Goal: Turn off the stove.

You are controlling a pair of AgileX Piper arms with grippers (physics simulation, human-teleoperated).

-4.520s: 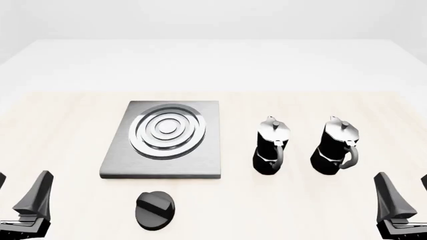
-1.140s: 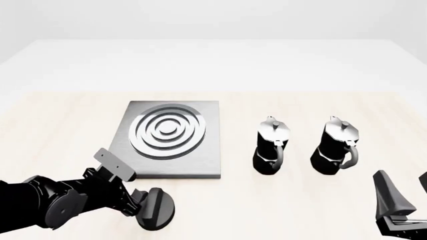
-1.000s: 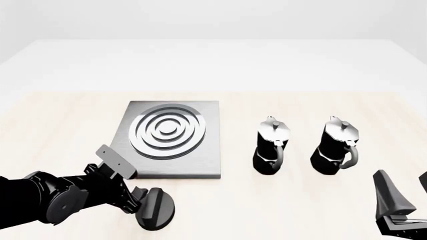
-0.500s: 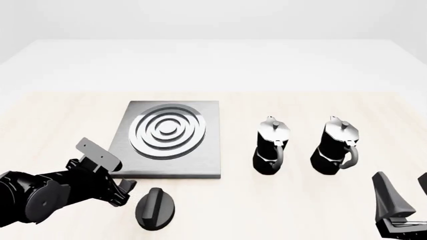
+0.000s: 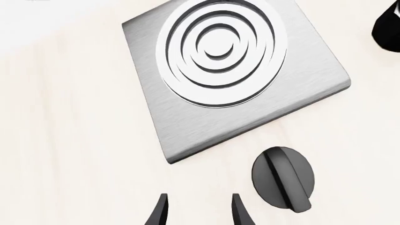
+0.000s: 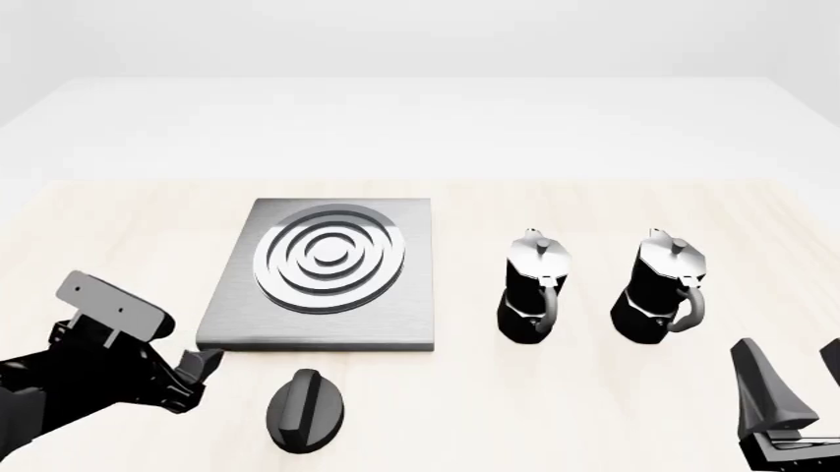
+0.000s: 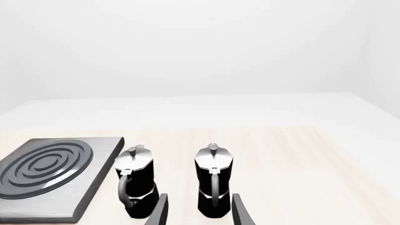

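Left gripper hovers low over the pale wooden surface, its two dark fingers a modest gap apart with nothing between them. It sits at about nine o'clock from the small round black knob with a raised bar, near it but apart from it. In the left wrist view the fingertips frame bare surface, and the knob lies off to one side of them.

That knob rests at six o'clock from the flat square grey metal stove slab with concentric silver rings, just beside its near edge. Its bar runs roughly from twelve to six o'clock, tilted slightly.

Two black-and-silver moka pots stand upright at three o'clock from the slab, well apart from the knob.

Right gripper waits at the near right corner, fingers parted and empty; its wrist view looks out over both pots.

Whether the knob now sits in its off position cannot be told. If more turning is judged necessary, the left gripper should centre over the bar, line its fingers up on the bar's two flat sides, come down, close firmly, then rotate about the knob's middle without dragging it sideways.
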